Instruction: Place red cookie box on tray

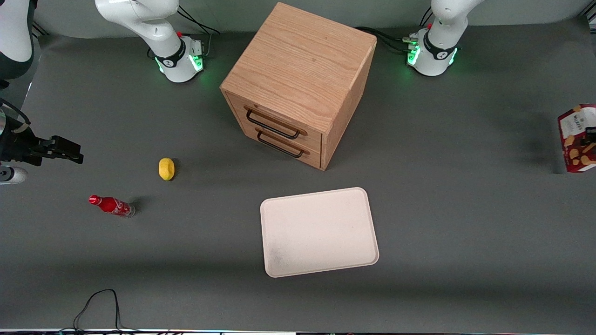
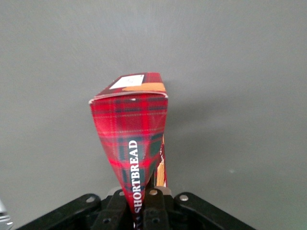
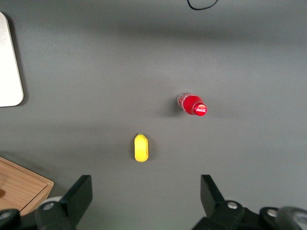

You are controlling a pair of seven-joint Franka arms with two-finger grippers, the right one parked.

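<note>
The red cookie box (image 1: 578,138) is already off the table – it's being carried out at the working arm's end, right at the edge of the front view, with its shadow seen on the grey table (image 1: 465,223) below. The gripper (image 2: 144,208) is pinched onto the box's narrow end, fingers (image 2: 154,207) pressed tight against both flat faces, so the carton is squashed thin where it's clamped and fans out wider toward its free end. That grip looks chosen so the flat faces are squeezed rather than the edges, which is probably why the cardboard is buckling a bit.

In the wrist view the long axis runs straight away from the gripper, with the "SHORTBREAD" lettering read along it and the free end pointing away from the fingers. From the front it's seen roughly upright, slightly tilted, white label panel up top and biscuit pictures lower down.

The tray (image 1: 368,253) is left bare and flat, nearer the front camera than the wooden cabinet (image 1: 298,79) – well apart from the box, so a fair sideways carry is still needed. To land flat, the box would likely have to be tipped so a broad face goes down.
</note>
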